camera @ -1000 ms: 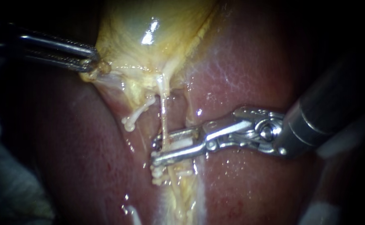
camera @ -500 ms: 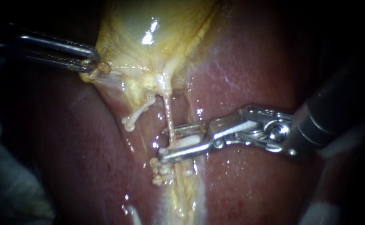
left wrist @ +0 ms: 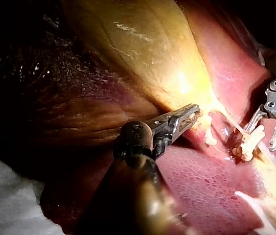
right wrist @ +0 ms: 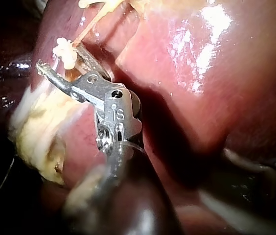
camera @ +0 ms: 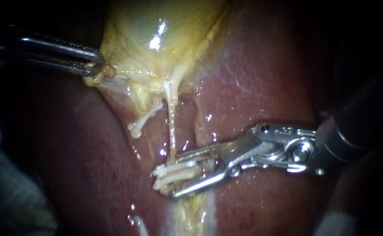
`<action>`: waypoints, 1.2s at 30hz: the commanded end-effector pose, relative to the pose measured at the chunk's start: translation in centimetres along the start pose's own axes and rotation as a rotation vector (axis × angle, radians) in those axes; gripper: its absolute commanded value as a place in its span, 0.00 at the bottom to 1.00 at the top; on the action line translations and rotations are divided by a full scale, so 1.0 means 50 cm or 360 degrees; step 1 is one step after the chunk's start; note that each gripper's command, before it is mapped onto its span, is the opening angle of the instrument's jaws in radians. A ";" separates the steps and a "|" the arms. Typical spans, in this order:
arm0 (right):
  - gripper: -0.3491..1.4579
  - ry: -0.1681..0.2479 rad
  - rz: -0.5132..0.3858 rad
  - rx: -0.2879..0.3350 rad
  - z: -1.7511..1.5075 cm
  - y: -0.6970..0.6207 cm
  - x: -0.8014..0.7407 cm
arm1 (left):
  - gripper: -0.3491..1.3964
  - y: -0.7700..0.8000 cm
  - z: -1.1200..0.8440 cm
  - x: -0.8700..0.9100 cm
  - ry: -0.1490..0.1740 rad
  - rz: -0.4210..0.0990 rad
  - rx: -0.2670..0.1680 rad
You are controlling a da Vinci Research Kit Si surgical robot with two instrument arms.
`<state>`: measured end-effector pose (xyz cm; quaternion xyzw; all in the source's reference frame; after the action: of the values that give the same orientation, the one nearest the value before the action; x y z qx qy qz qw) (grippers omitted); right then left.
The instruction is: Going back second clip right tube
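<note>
well, my right instrument (camera: 176,175) lies over the liver (camera: 261,78) with its jaws spread, a clear gap showing between them; in that gap, out near the tips, sit the white clips (camera: 174,170), fixed across the right tube (camera: 172,118); i think there are two, packed side by side, though glare blurs the line between them; the jaws straddle them without pinching them; the right tube is a thin pale strand that runs from the clips, past the tip of one jaw, to the narrow end of the gallbladder (camera: 156,26); my left instrument (camera: 96,62) has its jaws closed on the gallbladder's yellow edge, well apart from the right instrument's jaws; between the two pairs of jaws, nearer the right pair, a lone white clip (camera: 141,122) hangs on a short pale stub; in the left wrist view the spread jaws and the clips lie ahead of the left jaws, off to one side; in the right wrist view the clips show just beyond the tips of the jaws, with pale fatty tissue beside one jaw
</note>
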<state>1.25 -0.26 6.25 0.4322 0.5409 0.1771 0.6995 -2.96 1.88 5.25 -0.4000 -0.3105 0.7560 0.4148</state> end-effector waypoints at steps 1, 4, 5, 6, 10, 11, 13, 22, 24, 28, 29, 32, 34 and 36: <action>0.46 0.0008 -0.0007 -0.0019 -0.0002 0.0004 -0.0003 | 0.00 0.0000 0.0001 -0.0001 0.0000 0.0000 0.0002; 0.46 0.0033 -0.0043 -0.0078 -0.0010 0.0018 -0.0002 | 0.00 -0.0001 0.0001 -0.0001 0.0000 0.0000 0.0002; 0.46 0.0042 -0.0051 -0.0109 -0.0015 0.0023 -0.0001 | 0.00 -0.0001 0.0001 -0.0001 0.0000 0.0000 0.0002; 0.46 0.0049 -0.0068 -0.0139 -0.0020 0.0026 0.0000 | 0.00 -0.0001 0.0002 -0.0001 0.0000 0.0000 0.0002; 0.47 0.0044 -0.0199 -0.0256 -0.0051 0.0029 0.0013 | 0.00 -0.0001 0.0002 -0.0001 0.0000 0.0001 0.0002; 0.47 0.0036 -0.0229 -0.0279 -0.0061 0.0025 0.0020 | 0.00 -0.0001 0.0002 -0.0001 0.0000 0.0001 0.0002; 0.47 0.0004 -0.0329 -0.0322 -0.0092 0.0012 0.0039 | 0.00 -0.0001 0.0001 -0.0001 0.0000 0.0001 0.0002; 0.47 -0.0118 -0.0587 -0.0422 -0.0249 -0.0072 0.0128 | 0.00 -0.0002 0.0001 -0.0001 0.0000 0.0001 0.0001; 0.47 -0.0121 -0.0609 -0.0415 -0.0265 -0.0085 0.0136 | 0.00 -0.0003 0.0002 -0.0001 0.0000 0.0001 0.0001; 0.47 -0.0135 -0.0637 -0.0328 -0.0278 -0.0108 0.0138 | 0.00 -0.0005 0.0005 -0.0003 0.0000 0.0003 0.0002; 0.47 -0.0136 -0.0647 -0.0327 -0.0278 -0.0111 0.0137 | 0.00 -0.0006 0.0006 -0.0004 0.0000 0.0003 0.0003; 0.47 -0.0137 -0.0649 -0.0322 -0.0274 -0.0120 0.0135 | 0.00 -0.0011 0.0013 -0.0008 0.0002 0.0006 0.0005; 0.47 -0.0138 -0.0650 -0.0320 -0.0271 -0.0126 0.0135 | 0.00 -0.0015 0.0020 -0.0012 0.0003 0.0008 0.0009; 0.47 -0.0138 -0.0651 -0.0318 -0.0271 -0.0131 0.0135 | 0.00 -0.0019 0.0028 -0.0015 0.0005 0.0010 0.0012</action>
<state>0.11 0.40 5.26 0.2494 0.5665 0.0656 0.7827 -3.04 1.84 5.45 -0.4010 -0.3054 0.7578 0.4144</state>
